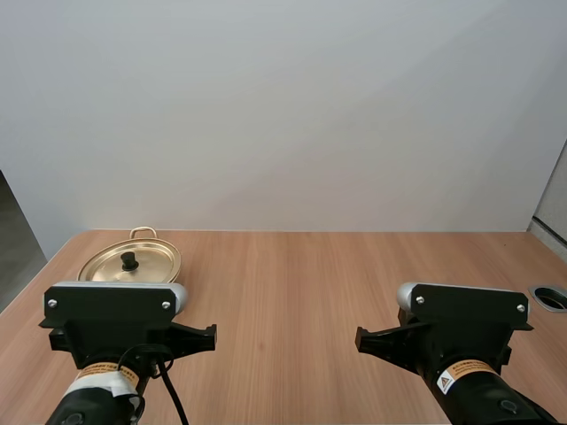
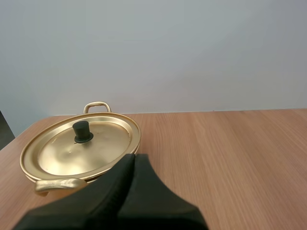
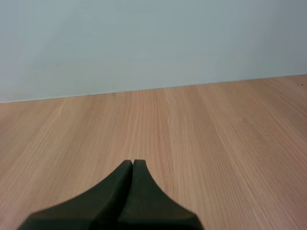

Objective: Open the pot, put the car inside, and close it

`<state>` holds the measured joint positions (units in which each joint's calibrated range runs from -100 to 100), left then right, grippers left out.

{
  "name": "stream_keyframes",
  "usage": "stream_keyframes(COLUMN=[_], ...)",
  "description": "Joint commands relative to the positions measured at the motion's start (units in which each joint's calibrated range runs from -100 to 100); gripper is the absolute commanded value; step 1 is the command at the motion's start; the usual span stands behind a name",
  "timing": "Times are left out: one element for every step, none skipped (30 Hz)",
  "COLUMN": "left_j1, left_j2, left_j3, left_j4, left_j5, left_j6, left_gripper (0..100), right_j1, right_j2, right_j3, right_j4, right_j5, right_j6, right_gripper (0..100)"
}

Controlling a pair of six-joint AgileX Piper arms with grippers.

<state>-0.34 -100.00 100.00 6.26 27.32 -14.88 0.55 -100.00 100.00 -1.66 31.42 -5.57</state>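
**While both grippers sit closed, pot (image 1: 129,266) stands lidded ahead of the left one**

As seen from the left wrist, the left gripper (image 2: 134,156) has its two black fingers pressed together into one dark wedge, with nothing between them. The pot is just beyond the tips and off to their left side, near but apart from them. The lid (image 2: 100,149) is seated flat on it, gold-coloured and shallow, with a black knob (image 2: 82,131) upright at its centre. One loop handle (image 2: 96,105) sticks out on the side of the pot away from the gripper. The other handle (image 2: 58,184) points back toward the gripper, close beside the left flank of the fingers. Whether they touch cannot be told.

The right gripper (image 3: 132,162) is likewise shut on nothing, fingers together, tips low over bare wooden table (image 3: 206,124). Wood grain runs away from the tips toward the pale wall.

From the high view, the left arm (image 1: 115,305) and right arm (image 1: 465,310) sit side by side, well apart. The pot lies directly ahead of the left arm, far across the table from the right gripper and to its left.
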Motion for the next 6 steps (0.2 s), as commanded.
stream_keyframes(left_j1=[-0.03,-0.03,-0.03,-0.03,-0.03,-0.03], left_j2=[0.0,0.0,0.0,0.0,0.0,0.0], left_j3=[0.0,0.0,0.0,0.0,0.0,0.0], left_j4=[0.0,0.0,0.0,0.0,0.0,0.0], left_j5=[0.1,0.1,0.1,0.1,0.1,0.1], left_j6=[0.0,0.0,0.0,0.0,0.0,0.0], left_gripper=[0,0,0,0,0,0], right_j1=[0.0,0.0,0.0,0.0,0.0,0.0], right_j2=[0.0,0.0,0.0,0.0,0.0,0.0], right_j3=[0.0,0.0,0.0,0.0,0.0,0.0], right_j4=[0.1,0.1,0.1,0.1,0.1,0.1], right_j5=[-0.1,-0.1,-0.1,-0.1,-0.1,-0.1], right_j6=[0.0,0.0,0.0,0.0,0.0,0.0], right_gripper=[0,0,0,0,0,0])
